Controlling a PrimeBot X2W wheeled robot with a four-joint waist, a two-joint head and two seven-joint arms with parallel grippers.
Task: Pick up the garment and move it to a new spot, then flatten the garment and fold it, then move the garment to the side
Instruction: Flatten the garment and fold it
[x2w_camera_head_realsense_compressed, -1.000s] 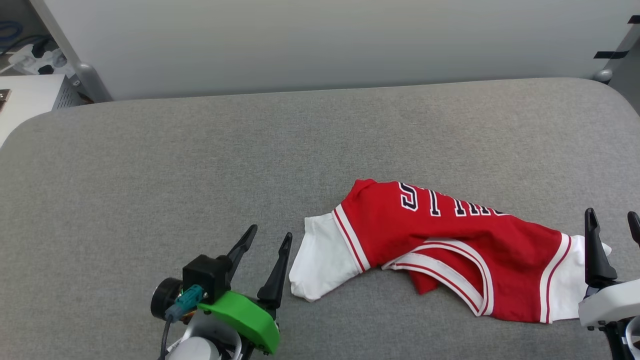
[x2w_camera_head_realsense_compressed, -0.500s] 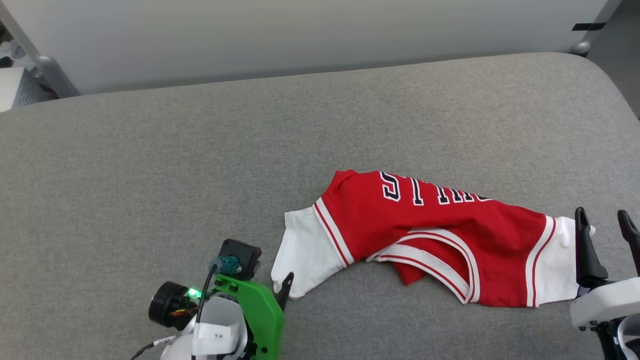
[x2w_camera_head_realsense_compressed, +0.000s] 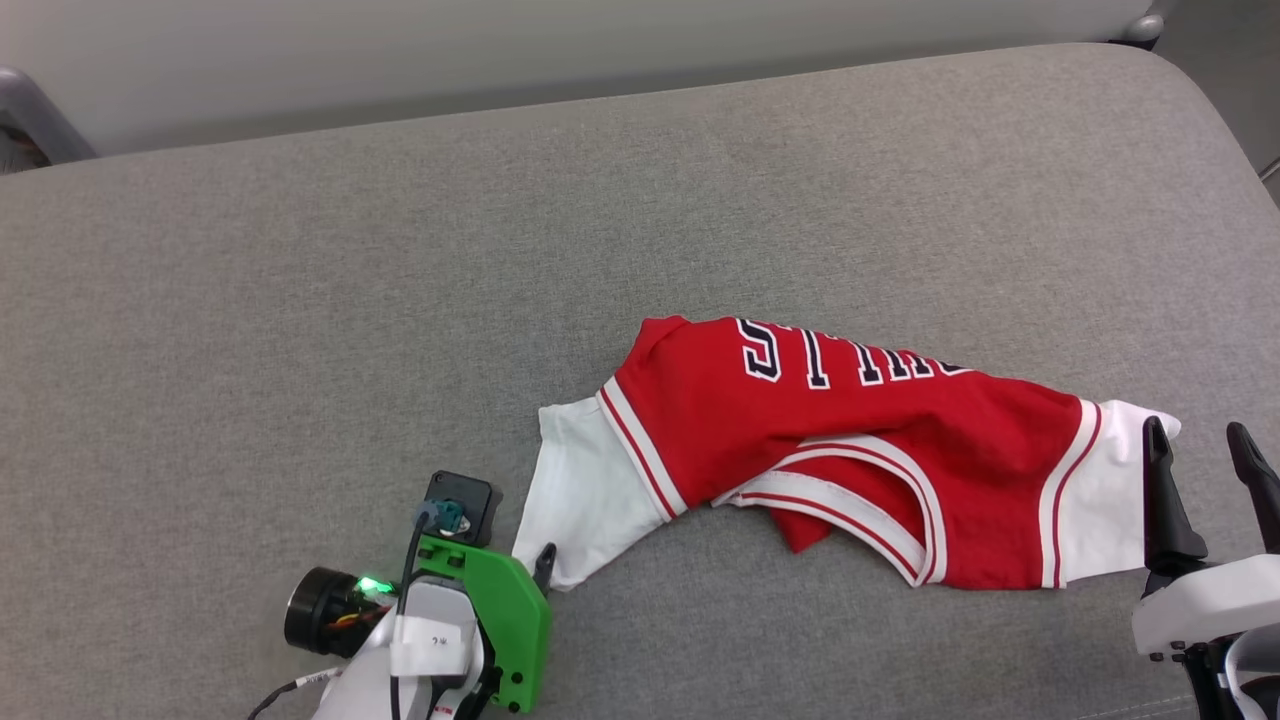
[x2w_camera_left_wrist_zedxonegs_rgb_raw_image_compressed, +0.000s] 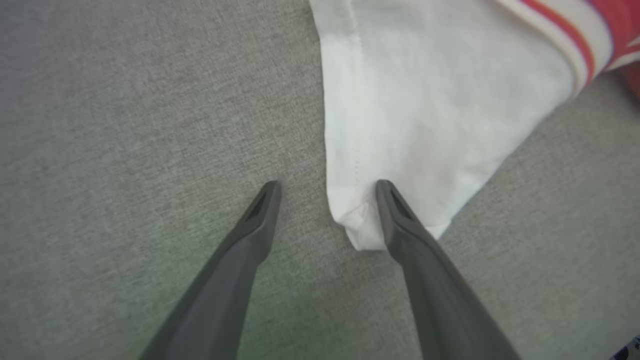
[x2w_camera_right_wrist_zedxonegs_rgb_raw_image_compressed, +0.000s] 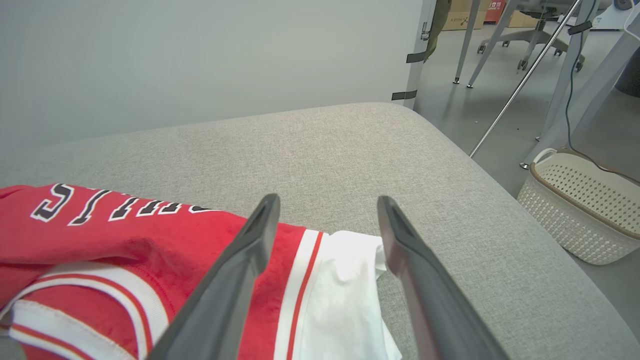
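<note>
Both claws spread apart, nothing gripped — garment (x2w_camera_head_realsense_compressed: 850, 440) lies rumpled on the grey pad (x2w_camera_head_realsense_compressed: 400, 300); my left gripper (x2w_camera_left_wrist_zedxonegs_rgb_raw_image_compressed: 325, 185) straddles one white sleeve corner, my right gripper (x2w_camera_head_realsense_compressed: 1197, 430) hovers at the opposite sleeve.

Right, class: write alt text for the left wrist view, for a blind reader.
The open left gripper straddles a white sleeve corner of the garment: one dark finger over cloth, the other over the grey padded surface. Red-and-white trim shows at top right.

text | garment (x2w_camera_head_realsense_compressed: 860, 440): we see black lettering (x2w_camera_head_realsense_compressed: 835, 362), starting like "S", fold hides rest | wrist label (x2w_camera_head_realsense_compressed: 432, 640): unreadable for us
</note>
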